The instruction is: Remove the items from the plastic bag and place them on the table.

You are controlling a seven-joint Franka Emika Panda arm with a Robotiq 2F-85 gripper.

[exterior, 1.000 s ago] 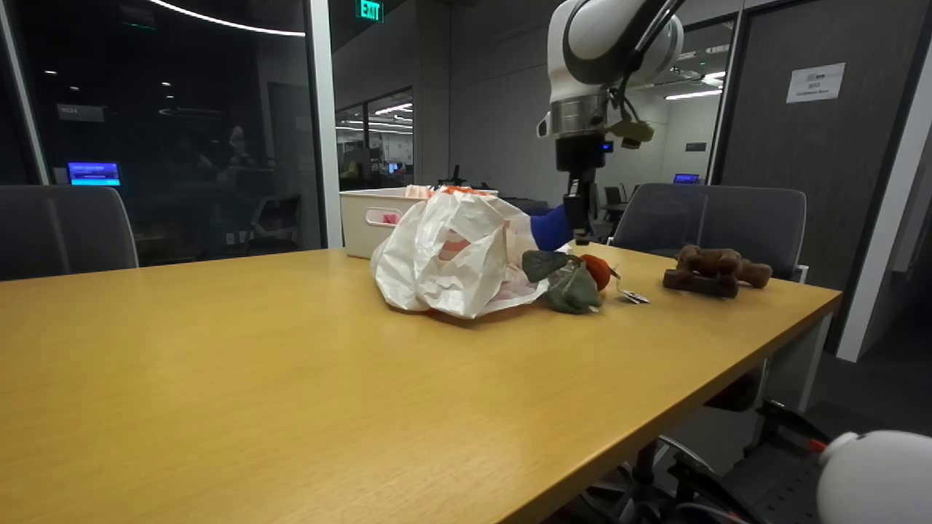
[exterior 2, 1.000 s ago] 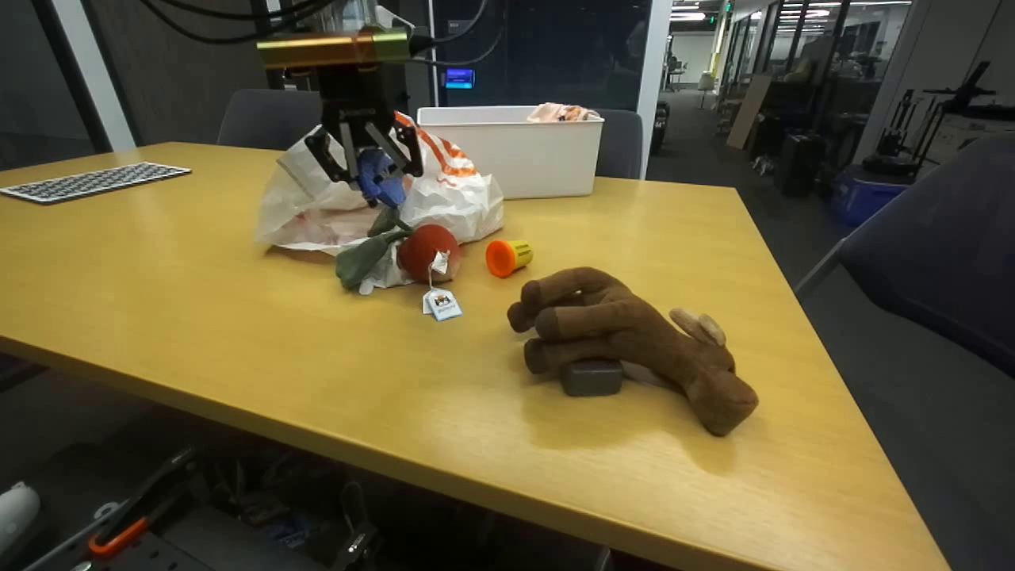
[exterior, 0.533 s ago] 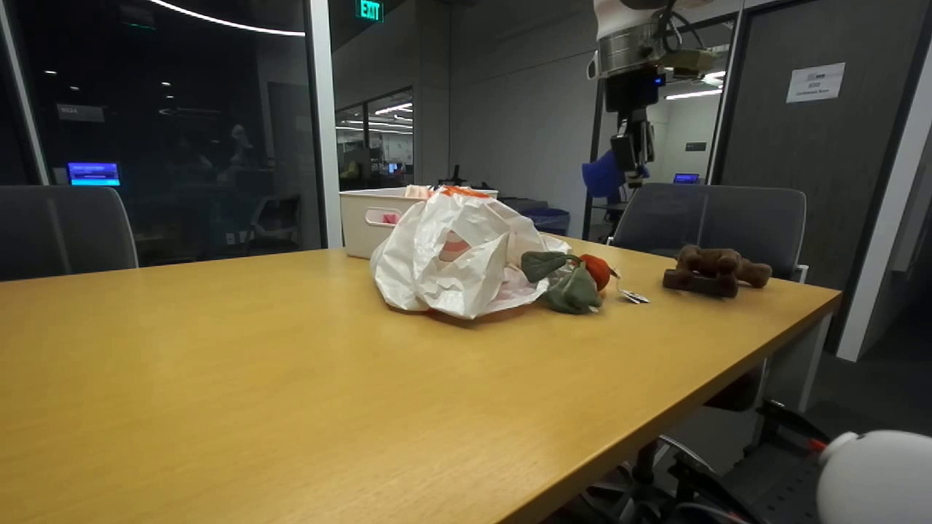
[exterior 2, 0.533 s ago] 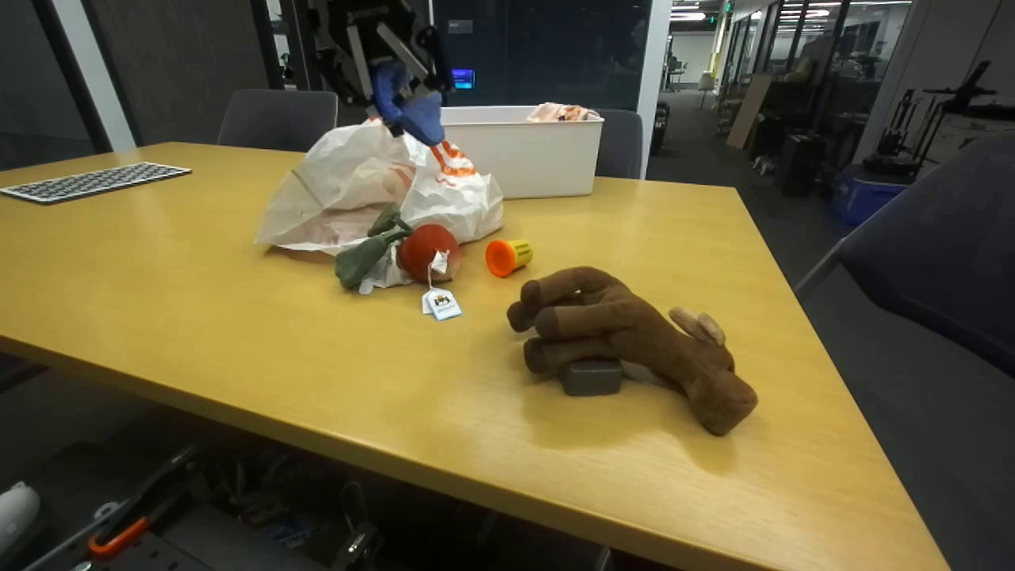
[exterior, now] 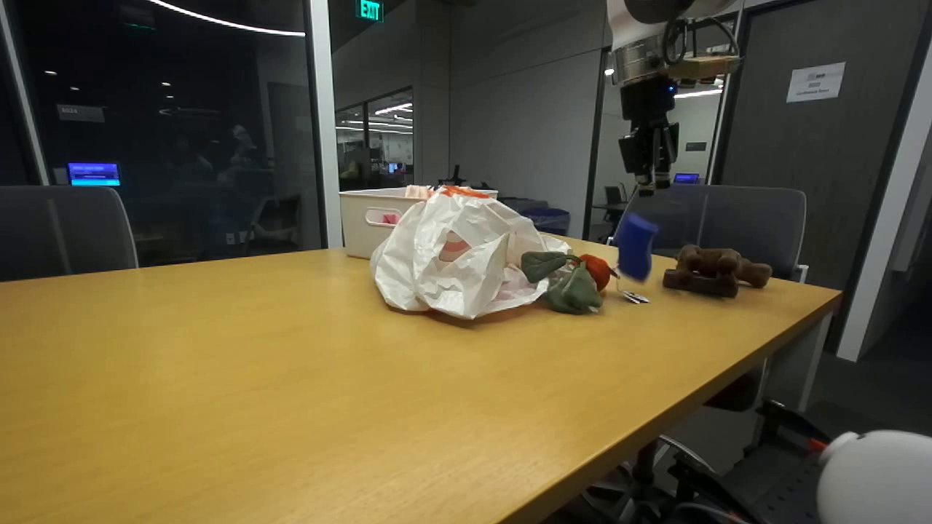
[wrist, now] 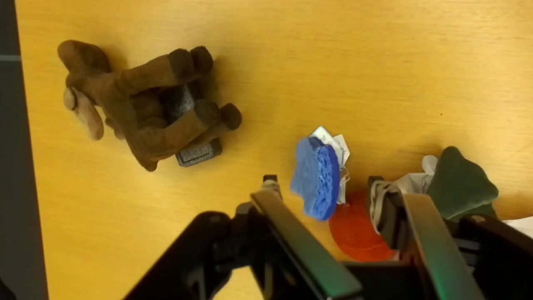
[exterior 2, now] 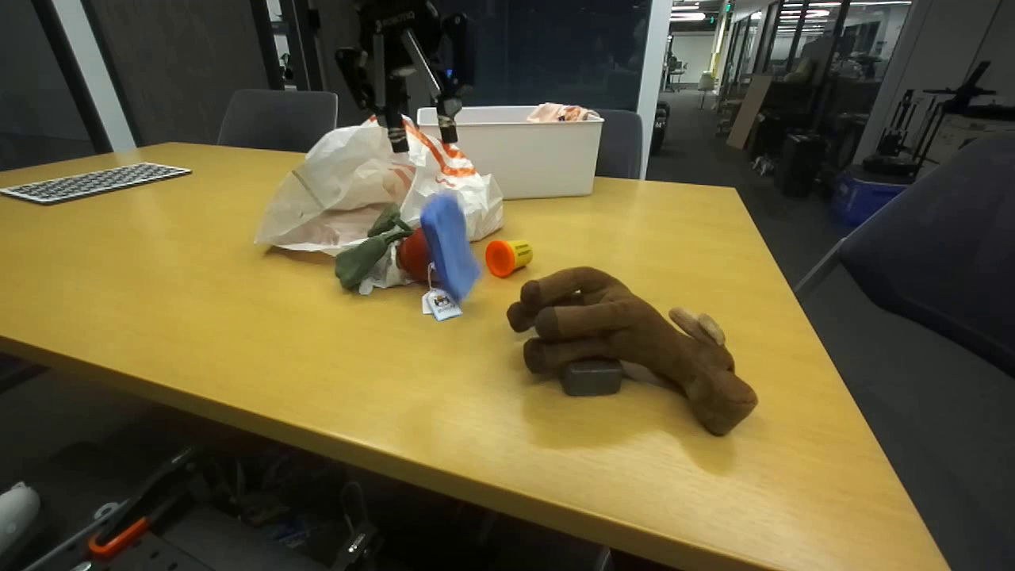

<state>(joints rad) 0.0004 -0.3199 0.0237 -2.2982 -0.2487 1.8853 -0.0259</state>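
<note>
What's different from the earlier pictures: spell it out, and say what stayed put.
The gripper, which held the blue sponge near the plastic bag, rose away from the bag, opened and let the sponge go. The sponge is now below the gripper, blurred, apparently falling. The brown plush toy, red-orange plush fruit and yellow-and-orange container stayed where they were.

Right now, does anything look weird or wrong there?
Yes! The sponge is blurred and tilted below the open gripper, with nothing seen holding it, so it's probably falling. Also, the toy lies on its side over a dark block, legs sticking out sideways, instead of standing.
</note>
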